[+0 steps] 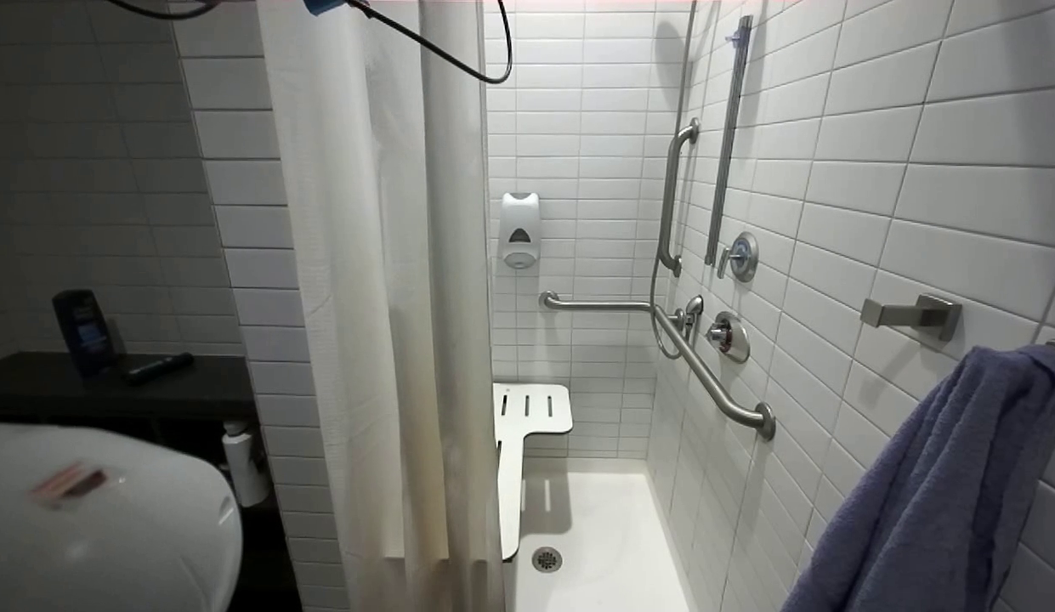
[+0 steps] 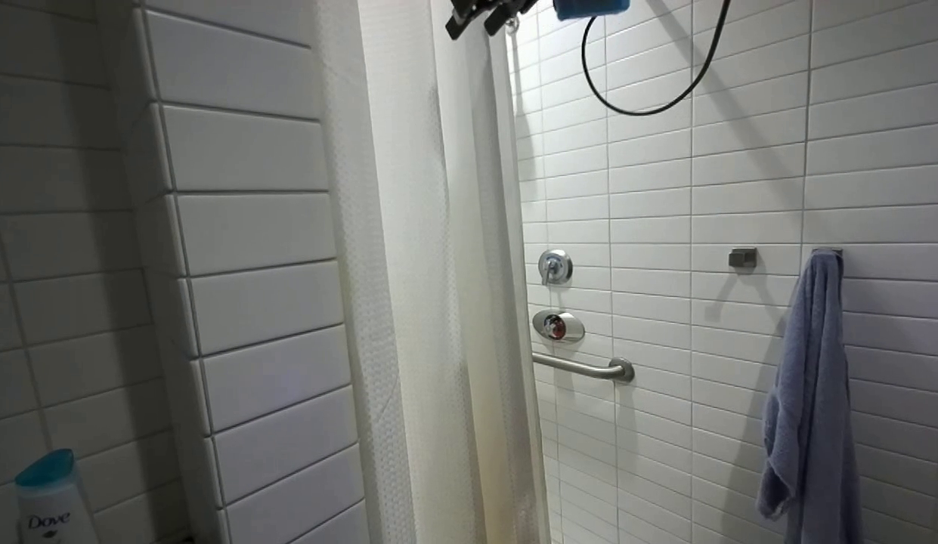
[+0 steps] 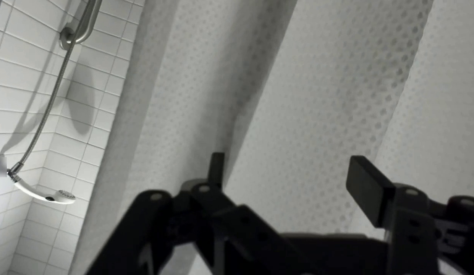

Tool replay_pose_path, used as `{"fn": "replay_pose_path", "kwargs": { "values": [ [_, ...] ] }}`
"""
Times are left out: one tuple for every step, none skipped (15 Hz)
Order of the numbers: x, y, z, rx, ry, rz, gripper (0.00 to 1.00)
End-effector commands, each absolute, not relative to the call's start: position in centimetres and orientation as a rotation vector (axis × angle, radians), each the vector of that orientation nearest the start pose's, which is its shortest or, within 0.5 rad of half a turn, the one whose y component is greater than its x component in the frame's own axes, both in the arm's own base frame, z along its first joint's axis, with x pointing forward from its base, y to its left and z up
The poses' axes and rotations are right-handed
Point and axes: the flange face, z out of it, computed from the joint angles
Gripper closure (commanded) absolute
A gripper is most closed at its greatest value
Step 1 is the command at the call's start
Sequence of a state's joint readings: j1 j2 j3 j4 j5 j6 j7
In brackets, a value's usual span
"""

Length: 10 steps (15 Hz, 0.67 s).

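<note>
A pale, dotted shower curtain (image 3: pixel 313 114) fills most of the wrist view and hangs in vertical folds. My gripper (image 3: pixel 288 172) is open in front of it, its dark fingers (image 3: pixel 368 189) wide apart. Only curtain fabric shows behind the gap; whether a finger touches the cloth I cannot tell. In an exterior view the gripper (image 2: pixel 475 29) appears at the top edge, in front of the upper part of the curtain (image 2: pixel 423 264). Elsewhere the same curtain (image 1: pixel 382 297) hangs beside the shower opening, with the gripper out of the picture.
A hand shower (image 3: pixel 46 194) and its hose lie left of the curtain in the wrist view. Grab bars (image 1: pixel 714 382), a folding seat (image 1: pixel 536 408) and a soap dispenser (image 1: pixel 520 229) are in the stall. A purple towel (image 2: pixel 809 393) hangs on the tiled wall. A cable (image 2: pixel 650 112) loops below the arm.
</note>
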<state>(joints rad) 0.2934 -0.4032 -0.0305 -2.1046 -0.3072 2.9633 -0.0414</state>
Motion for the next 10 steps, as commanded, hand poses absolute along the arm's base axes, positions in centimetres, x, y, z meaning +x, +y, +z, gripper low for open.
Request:
{"fn": "replay_pose_path", "kwargs": {
  "values": [
    [44.2, 13.7, 75.1, -2.536, -0.789, -1.922, 0.0],
    [44.2, 13.7, 75.3, -2.544, -0.798, -1.919, 0.0],
    [44.4, 13.6, 75.3, -2.55, -0.8, -1.919, 0.0],
    [44.6, 13.4, 75.5, -2.565, -0.797, -1.918, 0.0],
    [45.0, 13.0, 75.5, -2.582, -0.795, -1.918, 0.0],
    [45.0, 12.9, 75.4, -2.588, -0.793, -1.913, 0.0],
    [45.1, 12.7, 75.3, -2.593, -0.788, -1.913, 0.0],
    [45.4, 12.4, 75.1, -2.596, -0.782, -1.905, 0.0],
    [45.7, 12.1, 74.9, -2.603, -0.775, -1.903, 0.0],
    [46.0, 11.9, 74.7, -2.597, -0.775, -1.901, 0.0]
  ]
}}
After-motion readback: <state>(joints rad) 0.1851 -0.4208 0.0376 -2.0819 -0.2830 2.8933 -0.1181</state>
